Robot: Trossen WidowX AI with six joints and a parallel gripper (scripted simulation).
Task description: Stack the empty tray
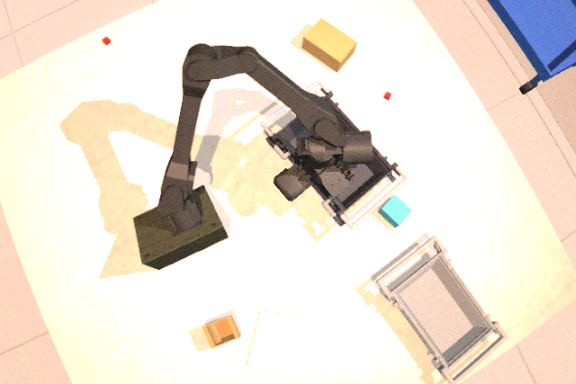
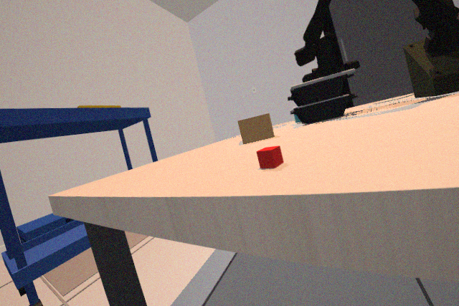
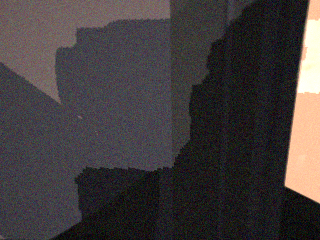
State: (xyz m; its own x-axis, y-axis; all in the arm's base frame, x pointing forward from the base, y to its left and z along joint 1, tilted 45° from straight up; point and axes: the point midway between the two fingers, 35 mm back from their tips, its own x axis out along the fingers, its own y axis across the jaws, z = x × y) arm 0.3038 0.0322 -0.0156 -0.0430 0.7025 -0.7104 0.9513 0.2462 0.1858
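Observation:
The empty dark tray [image 1: 345,188] [image 2: 320,91] [image 3: 240,100] sits nearly level above the loaded tray [image 2: 323,109], with its rim well above the lower tray's rim. Its light wire bars [image 1: 382,196] are out over its ends. The loaded tray's blocks and its bars are hidden under the upper tray, so how the bars lie cannot be seen. My gripper [image 1: 310,175] is at the upper tray's long wall on the robot's side, with its fingers parted. The fingertips are mostly hidden by the arm and the tray wall; no firm grip shows.
Another grey tray [image 1: 435,308] stands at the lower right, with a teal block [image 1: 394,210] between it and the stack. A yellow box [image 1: 328,42] [image 2: 256,129] lies behind the stack. An orange open box [image 1: 221,331] and small red cubes [image 1: 387,95] [image 2: 270,157] are further off.

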